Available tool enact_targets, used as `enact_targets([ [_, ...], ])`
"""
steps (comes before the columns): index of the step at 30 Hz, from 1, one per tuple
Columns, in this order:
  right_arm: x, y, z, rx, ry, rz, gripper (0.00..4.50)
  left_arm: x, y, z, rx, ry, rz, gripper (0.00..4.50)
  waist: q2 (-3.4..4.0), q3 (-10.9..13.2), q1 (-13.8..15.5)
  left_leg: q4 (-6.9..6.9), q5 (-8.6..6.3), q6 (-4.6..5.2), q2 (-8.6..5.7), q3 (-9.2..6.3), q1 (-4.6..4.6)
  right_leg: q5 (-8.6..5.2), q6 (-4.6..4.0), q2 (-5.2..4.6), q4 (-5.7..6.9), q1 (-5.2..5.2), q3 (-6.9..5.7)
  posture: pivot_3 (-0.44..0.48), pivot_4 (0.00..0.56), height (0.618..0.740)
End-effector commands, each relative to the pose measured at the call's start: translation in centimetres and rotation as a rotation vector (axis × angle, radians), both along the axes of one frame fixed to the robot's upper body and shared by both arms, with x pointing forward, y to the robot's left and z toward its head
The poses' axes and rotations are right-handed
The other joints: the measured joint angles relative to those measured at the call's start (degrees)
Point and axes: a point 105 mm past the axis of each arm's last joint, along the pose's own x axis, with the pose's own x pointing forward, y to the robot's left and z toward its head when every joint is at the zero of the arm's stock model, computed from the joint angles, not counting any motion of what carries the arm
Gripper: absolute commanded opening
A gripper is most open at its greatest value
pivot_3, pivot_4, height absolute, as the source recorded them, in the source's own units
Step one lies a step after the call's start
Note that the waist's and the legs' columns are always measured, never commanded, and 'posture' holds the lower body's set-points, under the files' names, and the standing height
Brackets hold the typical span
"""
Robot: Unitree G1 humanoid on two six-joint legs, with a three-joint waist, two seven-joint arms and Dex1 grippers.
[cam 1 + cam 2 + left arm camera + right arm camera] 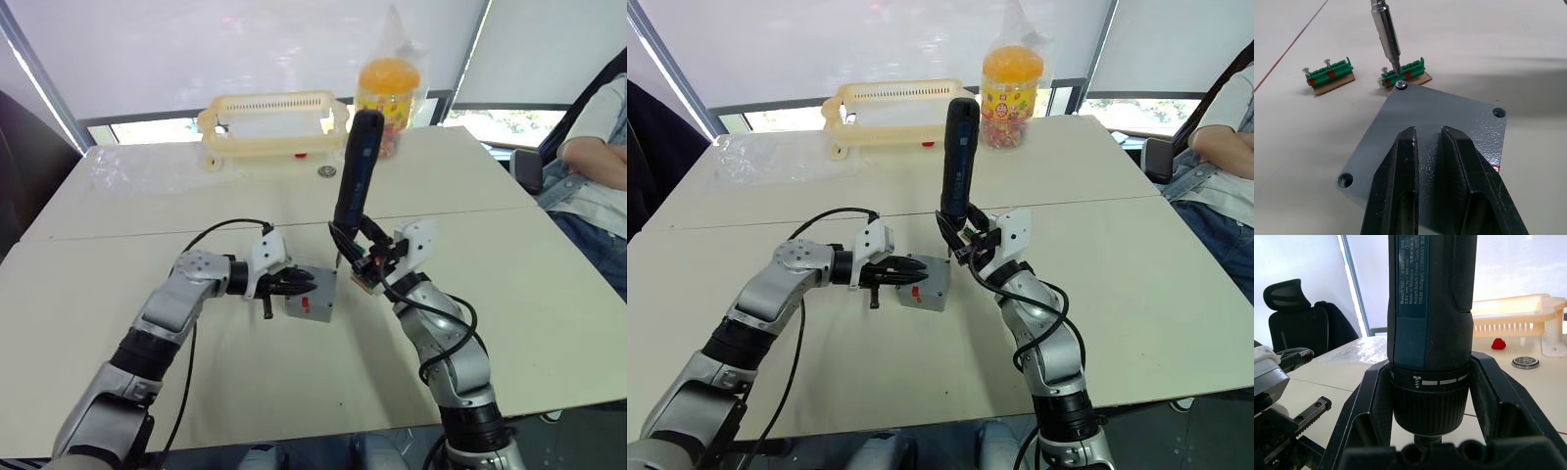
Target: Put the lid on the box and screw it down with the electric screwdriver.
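The grey lid (1442,105) lies flat on the grey box (315,305), which stands on the table between my arms. My left gripper (1427,132) rests over the lid, its black fingers (1396,171) shut side by side with a thin gap. My right gripper (355,247) is shut on the electric screwdriver (355,166), which stands nearly upright. Its metal bit (1387,36) is just above a screw (1400,85) at the lid's far corner. Two other corner holes (1499,112) are empty.
Two green screw holders (1330,76) lie just beyond the box. At the table's back stand a yellow basket (274,122) and a jar of sweets (389,93), with a metal ring (326,171) in front of the basket. A person (598,157) sits at the right.
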Motion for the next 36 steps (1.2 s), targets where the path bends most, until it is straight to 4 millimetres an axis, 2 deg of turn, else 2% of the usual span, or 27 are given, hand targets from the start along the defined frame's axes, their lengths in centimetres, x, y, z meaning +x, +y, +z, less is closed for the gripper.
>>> enact_targets([
  [1,-1.2,0.5,2.6,0.035,-0.106,0.032,1.81,-0.2,0.2,-1.2,0.03,0.03,0.014,0.78,0.0,0.0,0.0,0.0,0.0,0.0,0.0,0.0,0.0,0.0,0.0,0.0,0.0,0.0,0.0,0.0,0.15,0.74],
  [15,-1.2,0.8,1.8,0.027,-0.082,0.033,1.81,-0.2,0.3,-1.3,0.032,0.031,0.023,0.78,0.0,0.0,0.0,0.0,0.0,0.0,0.0,0.0,0.1,0.0,0.0,0.0,0.01,0.08,0.0,0.0,0.15,0.74],
  [25,-0.9,0.5,1.0,0.0,-0.081,0.011,1.81,-0.1,0.4,-1.3,0.03,0.03,0.032,0.78,0.0,0.0,-0.03,-0.05,-0.01,0.02,0.01,0.0,0.5,-0.02,-0.01,0.02,-0.04,0.48,0.01,0.0,0.15,0.74],
  [36,-1.2,0.6,2.7,0.056,-0.108,0.022,1.81,-0.1,0.4,-1.4,0.03,0.034,0.033,0.78,0.0,0.0,-0.02,-0.05,-0.01,0.01,0.03,-0.02,0.5,-0.02,-0.02,0.02,-0.04,0.48,0.01,0.0,0.15,0.74],
])
